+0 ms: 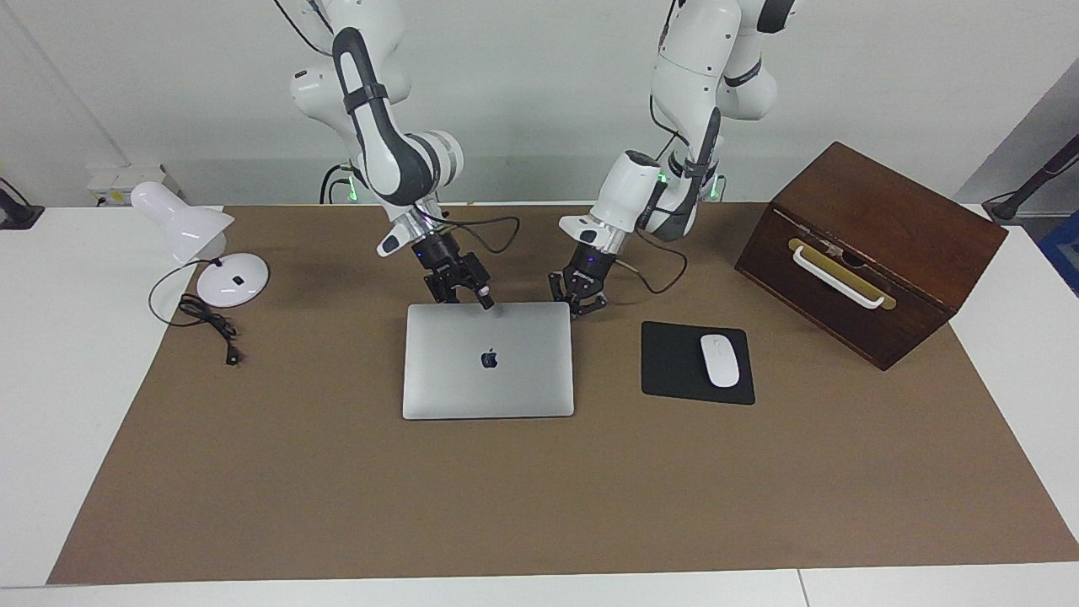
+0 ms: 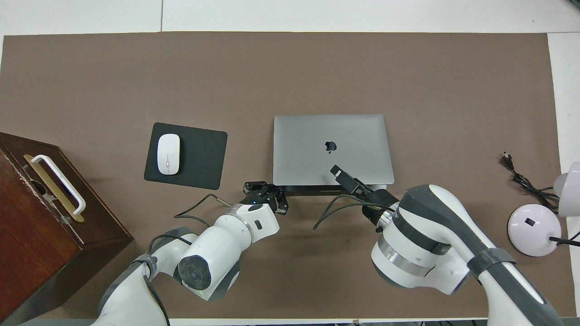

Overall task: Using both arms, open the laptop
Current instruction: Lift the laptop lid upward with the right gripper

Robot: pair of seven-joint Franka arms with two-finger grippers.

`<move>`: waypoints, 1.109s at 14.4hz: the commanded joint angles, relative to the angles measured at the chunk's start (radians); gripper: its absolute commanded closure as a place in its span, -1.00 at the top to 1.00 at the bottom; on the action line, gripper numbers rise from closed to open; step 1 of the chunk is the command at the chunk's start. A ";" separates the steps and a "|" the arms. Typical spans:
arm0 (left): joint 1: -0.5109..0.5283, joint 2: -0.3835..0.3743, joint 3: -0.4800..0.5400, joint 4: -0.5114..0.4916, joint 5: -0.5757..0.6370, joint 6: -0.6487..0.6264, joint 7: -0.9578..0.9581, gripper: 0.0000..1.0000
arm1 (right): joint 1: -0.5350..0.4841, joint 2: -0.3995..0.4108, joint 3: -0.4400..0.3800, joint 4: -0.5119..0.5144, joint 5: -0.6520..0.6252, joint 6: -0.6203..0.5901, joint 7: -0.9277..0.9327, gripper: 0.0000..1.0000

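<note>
Laptop (image 1: 488,360) lies flat on the brown mat (image 1: 539,506) about mid-table, lid down, apple logo up. Its edge nearer the robots sits just under both grippers.

Right gripper (image 1: 485,302) is over the lid's robot-side edge, around the middle of that edge; one fingertip is at or on the lid, contact not certain. Its fingers are parted.

Left gripper (image 1: 580,308) sits at the laptop's robot-side corner, toward the left arm's end of the table, low by the mat. Fingertips together, nothing between them.

Black mouse pad (image 1: 674,367) with white mouse (image 1: 720,360) lies beside the laptop toward the left arm's end. Wooden box (image 1: 868,253) with a white handle stands further along that end. White desk lamp (image 1: 202,244) and its cord lie at the right arm's end.
</note>
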 commanded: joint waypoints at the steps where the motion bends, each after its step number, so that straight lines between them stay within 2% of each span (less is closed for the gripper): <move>1: -0.022 0.067 0.019 0.031 -0.015 0.013 0.028 -1.00 | -0.016 0.030 0.006 0.049 0.031 0.026 -0.045 1.00; 16: -0.024 0.067 0.027 0.031 -0.014 0.012 0.029 -1.00 | -0.006 0.117 0.009 0.272 0.034 0.053 -0.036 1.00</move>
